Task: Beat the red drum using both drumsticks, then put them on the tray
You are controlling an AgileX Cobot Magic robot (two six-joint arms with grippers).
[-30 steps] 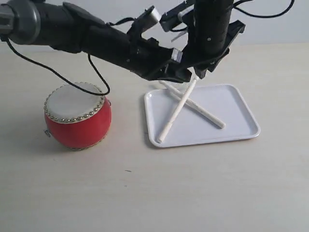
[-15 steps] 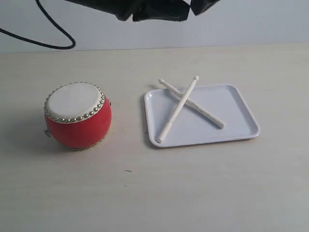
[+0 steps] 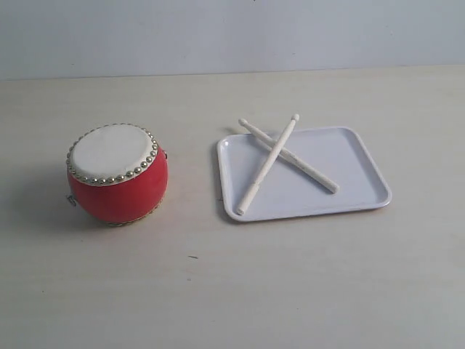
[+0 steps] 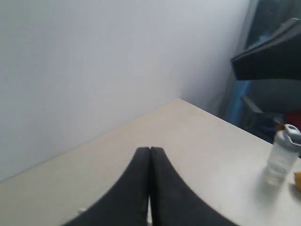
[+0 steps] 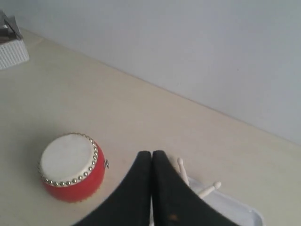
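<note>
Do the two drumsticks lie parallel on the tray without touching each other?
No, the drumsticks lie crossed on the tray, one over the other in an X.

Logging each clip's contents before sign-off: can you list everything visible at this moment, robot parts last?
glossy red barrel drum: one, red with off-white skin, on the table, left of the tray in the exterior view
slim cream-white drumsticks: two, cream-white, crossed on the tray, tips past its far rim
shallow white plastic tray: one, white, on the table
pale beige table: one, beige, under everything
clear plastic bottle: one, clear with grey lid, on the table, left wrist view only
white ribbed box: one, white, partly seen, right wrist view only
left tool: one, black, shut, empty
right tool: one, black, shut, empty
</note>
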